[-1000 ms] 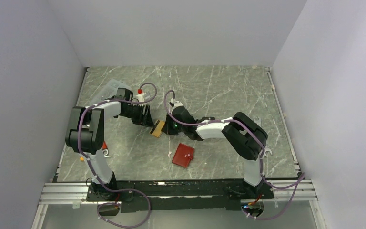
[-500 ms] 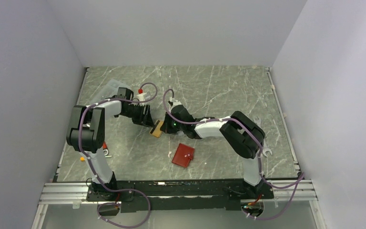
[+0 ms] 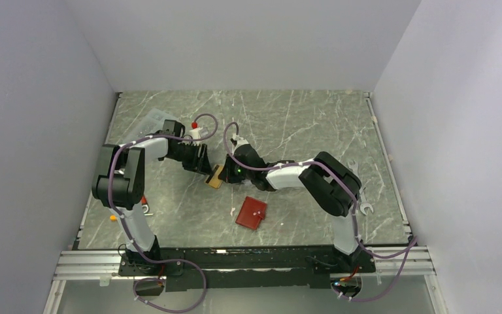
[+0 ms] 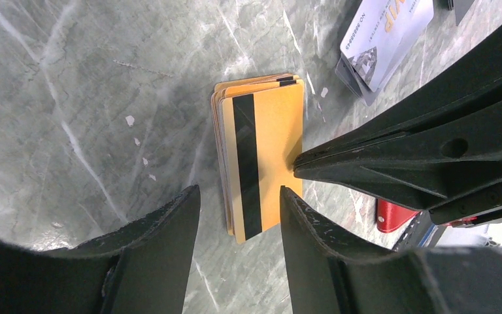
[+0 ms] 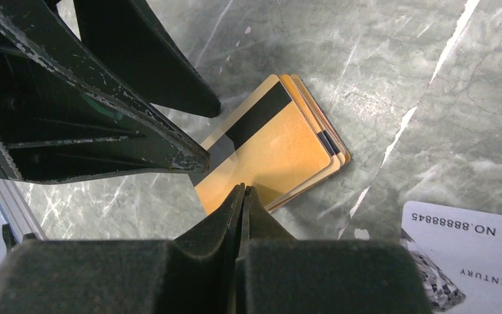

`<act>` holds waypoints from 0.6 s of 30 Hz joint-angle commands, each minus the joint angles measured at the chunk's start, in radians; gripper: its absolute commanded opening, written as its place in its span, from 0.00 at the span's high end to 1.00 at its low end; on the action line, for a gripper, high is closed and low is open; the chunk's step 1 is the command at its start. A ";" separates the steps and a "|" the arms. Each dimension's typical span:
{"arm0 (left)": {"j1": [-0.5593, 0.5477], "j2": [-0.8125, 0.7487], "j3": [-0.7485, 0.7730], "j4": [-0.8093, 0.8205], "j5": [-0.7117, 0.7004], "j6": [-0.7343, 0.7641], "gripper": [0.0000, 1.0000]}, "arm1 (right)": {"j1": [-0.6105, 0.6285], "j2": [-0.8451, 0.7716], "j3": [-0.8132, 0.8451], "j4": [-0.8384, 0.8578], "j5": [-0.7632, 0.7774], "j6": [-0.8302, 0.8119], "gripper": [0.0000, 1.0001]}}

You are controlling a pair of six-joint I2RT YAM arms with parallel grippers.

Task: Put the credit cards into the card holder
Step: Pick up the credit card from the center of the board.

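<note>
At the gold card stack [image 4: 258,154], pickup is judged underway: the right gripper [image 5: 242,196] is clenched at its edge, the left gripper [image 4: 238,203] spread over it; a single card must be separated next.

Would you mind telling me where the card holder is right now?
In the top view the card holder lies closed on the table's near-centre, just nearer the bases than the gold cards, apart from both grippers.

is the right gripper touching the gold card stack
Touching. In the left wrist view the right gripper, jaws shut, meets the long edge of the gold card stack with no gap.
</note>
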 commanded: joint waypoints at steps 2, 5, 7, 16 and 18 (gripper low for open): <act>-0.010 0.015 0.006 -0.024 -0.022 0.026 0.46 | -0.004 0.049 -0.005 0.014 -0.019 0.017 1.00; -0.010 0.011 0.003 -0.032 -0.025 0.029 0.46 | -0.003 0.059 0.004 0.018 -0.032 0.021 1.00; -0.010 0.004 0.002 -0.045 -0.041 0.036 0.47 | -0.001 0.074 0.011 0.022 -0.045 0.025 1.00; -0.011 -0.017 0.011 -0.064 -0.159 0.029 0.57 | -0.040 -0.044 -0.050 0.055 -0.087 0.050 0.88; -0.010 -0.015 0.021 -0.064 -0.175 0.027 0.60 | -0.048 -0.077 -0.075 0.072 -0.093 0.055 0.79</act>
